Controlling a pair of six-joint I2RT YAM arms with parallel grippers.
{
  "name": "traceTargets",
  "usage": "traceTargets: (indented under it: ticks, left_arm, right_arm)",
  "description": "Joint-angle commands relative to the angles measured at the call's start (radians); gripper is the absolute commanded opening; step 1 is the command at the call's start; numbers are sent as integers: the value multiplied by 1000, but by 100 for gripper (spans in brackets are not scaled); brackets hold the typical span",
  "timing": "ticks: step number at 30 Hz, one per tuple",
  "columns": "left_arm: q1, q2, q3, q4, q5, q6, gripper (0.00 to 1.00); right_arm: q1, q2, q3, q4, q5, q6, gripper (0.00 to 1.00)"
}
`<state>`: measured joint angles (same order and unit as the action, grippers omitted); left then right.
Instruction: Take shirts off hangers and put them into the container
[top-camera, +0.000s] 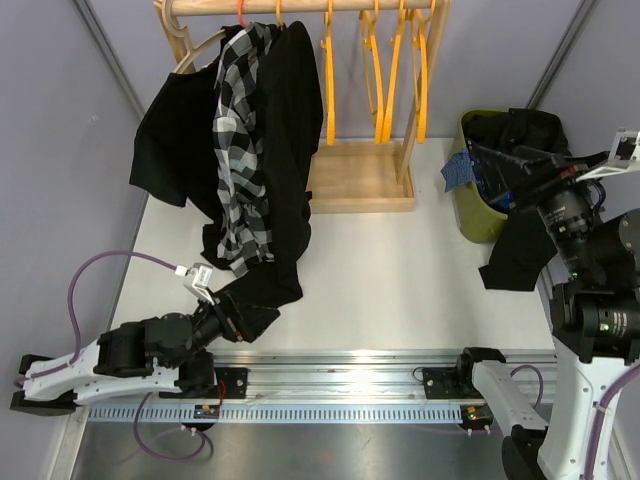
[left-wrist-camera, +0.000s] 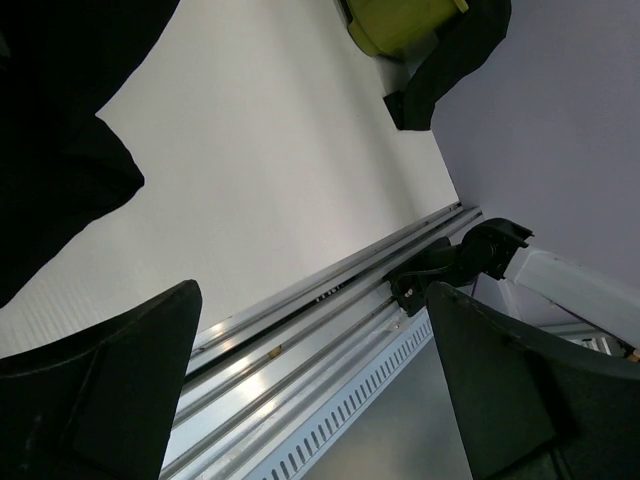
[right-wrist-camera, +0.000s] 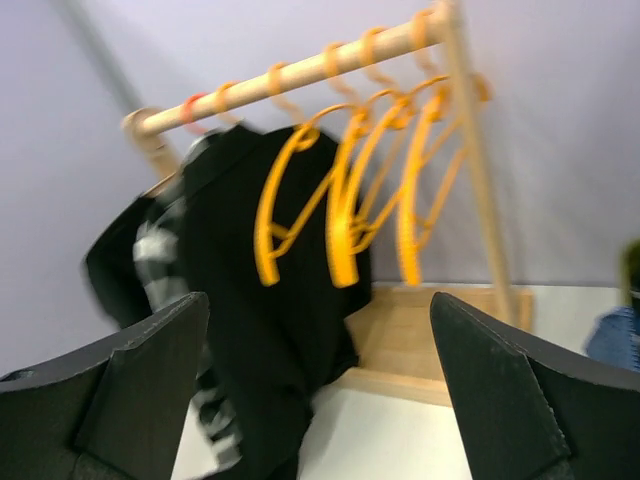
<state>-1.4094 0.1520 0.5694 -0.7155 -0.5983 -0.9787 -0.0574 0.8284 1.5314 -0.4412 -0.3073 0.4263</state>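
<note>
Both arms are between shirts. The left fingers (left-wrist-camera: 110, 390), low at the near edge of the white desk (top-camera: 390, 270), stand wide apart with nothing between them; black cloth lies just beside them, not gripped. The right fingers (right-wrist-camera: 130, 390), up beside the olive-green plastic tub (top-camera: 472, 215), are equally wide and empty, facing the pale wooden rack (top-camera: 360, 178). The tub holds dark cloth, and one black shirt (top-camera: 518, 255) droops over its rim onto the desk. A black-and-white checked cloth shirt (top-camera: 240, 170) and two plain black long-sleeved shirts (top-camera: 292, 120) hang on the rack beside bare bright orange plastic hangers (top-camera: 385, 90). Next, I judge, comes a grip on the nearest black hem and a steady downward pull; the hanger may snag.
</note>
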Motion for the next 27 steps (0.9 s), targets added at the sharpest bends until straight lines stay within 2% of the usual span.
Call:
traceTargets:
  ticks: [1,11,12,13,15,18,19,20,26,27]
  left_arm:
    - [-3,15,47,45,-1,67,99]
    - [-3,80,64,83,20,83,99]
    - [-3,83,70,86,23,83,99]
    - [-3,86,73,91,25,87,99]
    - [-3,93,79,94,26,92,99]
    - [-3,103,80,111,34,98,99]
    - [-3,107,83,119,37,103,99]
    - [-3,112,84,120,37,104,99]
    - [-3,139,96,123,40,104,99]
    - [-3,142,95,126,40,101,99]
  right_arm:
    - [7,5,-11,-1,-352,11,99]
    - [7,55,42,186,-688,198,99]
    - [7,55,35,235,-764,236,99]
    - [7,55,27,343,-792,276,99]
    - [7,51,18,428,-852,383,100]
    - [16,34,-22,625,-906,543,99]
    - [19,17,-34,741,-914,590,100]
    - [19,5,-33,754,-912,627,100]
    - [16,-52,70,684,-879,606,99]
    - [10,-70,94,486,-796,550,99]
